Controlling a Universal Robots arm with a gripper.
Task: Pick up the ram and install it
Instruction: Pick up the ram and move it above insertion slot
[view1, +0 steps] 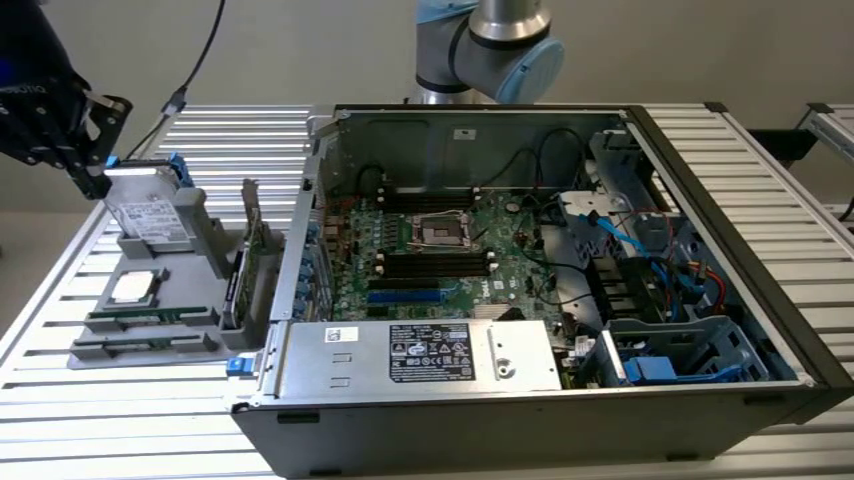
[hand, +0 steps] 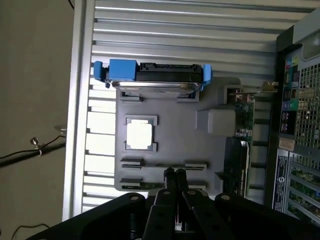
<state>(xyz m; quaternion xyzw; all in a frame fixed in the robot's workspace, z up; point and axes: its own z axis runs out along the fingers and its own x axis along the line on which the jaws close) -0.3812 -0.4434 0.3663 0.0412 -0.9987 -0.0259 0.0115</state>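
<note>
- Open computer case (view1: 534, 430) is lying on the slatted table (view1: 80, 400).
- Gray tray (view1: 200, 230) is sitting beside it, an upright card (view1: 250, 250) standing between.
- Gripper (hand: 175, 174) is hovering above the tray, fingers pressed together, grasping nothing.
- Ram (view1: 150, 317) is resting in a tray slot, beside the processor (view1: 130, 287).

Silver arm (view1: 497, 30), pale-blue joint caps (view1: 541, 66) — black gripper (hand: 174, 173).

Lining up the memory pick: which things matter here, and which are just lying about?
Job: memory stick, gripper, grey holder, motherboard slots.
Lying about: hard drive, processor chip, upright card, power supply.
</note>
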